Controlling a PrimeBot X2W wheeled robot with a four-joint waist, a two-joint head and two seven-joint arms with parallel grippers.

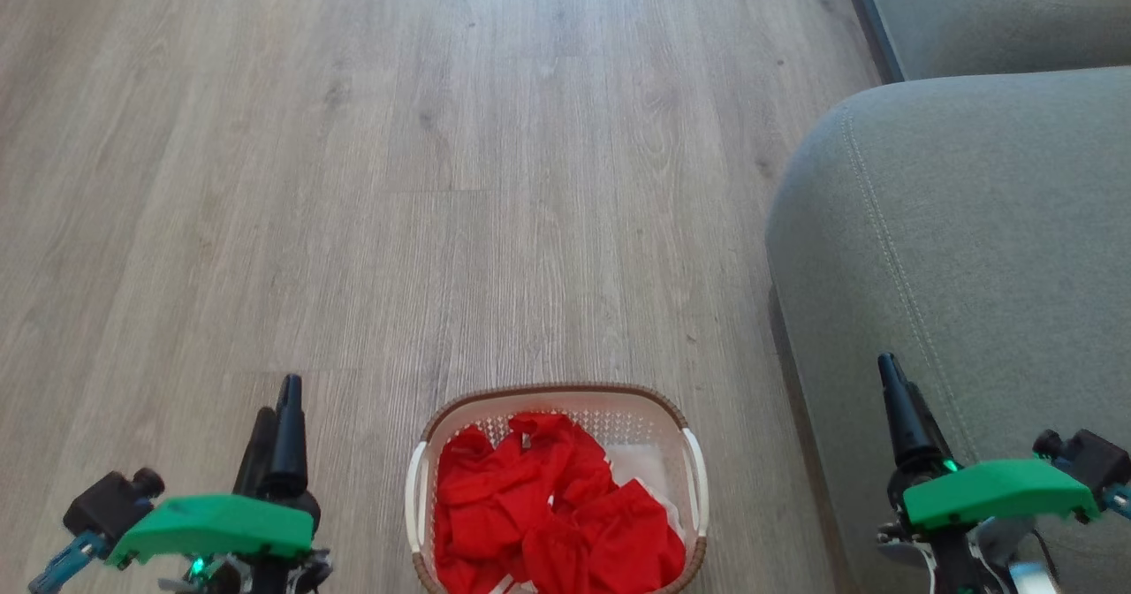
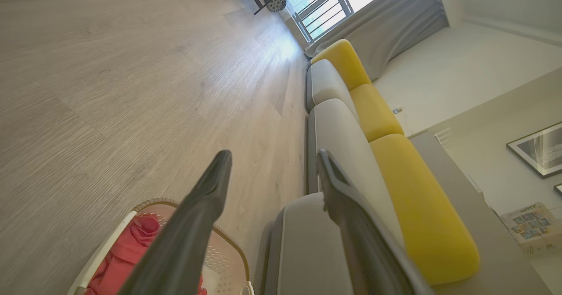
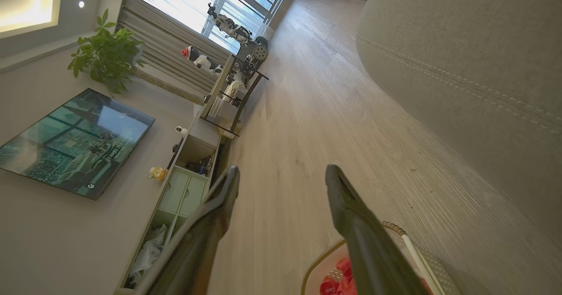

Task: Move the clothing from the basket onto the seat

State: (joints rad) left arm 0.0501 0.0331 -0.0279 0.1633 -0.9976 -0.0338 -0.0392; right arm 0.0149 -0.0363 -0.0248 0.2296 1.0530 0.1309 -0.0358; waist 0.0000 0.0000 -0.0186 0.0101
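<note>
Wood floor (image 1: 353,178): near, oval cream perforated basket (image 1: 557,390) of red fabric clothing (image 1: 548,506); grey-green fabric seat (image 1: 990,240) right. Fingers apart, empty: left gripper (image 2: 272,154), right gripper (image 3: 281,170).

My left gripper (image 1: 277,399) ends in 2 long, dark, tapering fingers (image 2: 197,211) with a matt, faintly scuffed surface. A bright green flat plastic cover (image 1: 216,523) caps its wrist. Beside that sits a small black boxy camera block (image 1: 110,501) with a round knob, and below it a teal-blue clip (image 1: 66,563). My right gripper (image 1: 891,373) looks the same: green cover (image 1: 998,488), black block (image 1: 1091,457), a tiny green light (image 1: 950,466), plus bare silver metal (image 1: 1025,574) and a thin dark cable (image 1: 1043,548).
</note>
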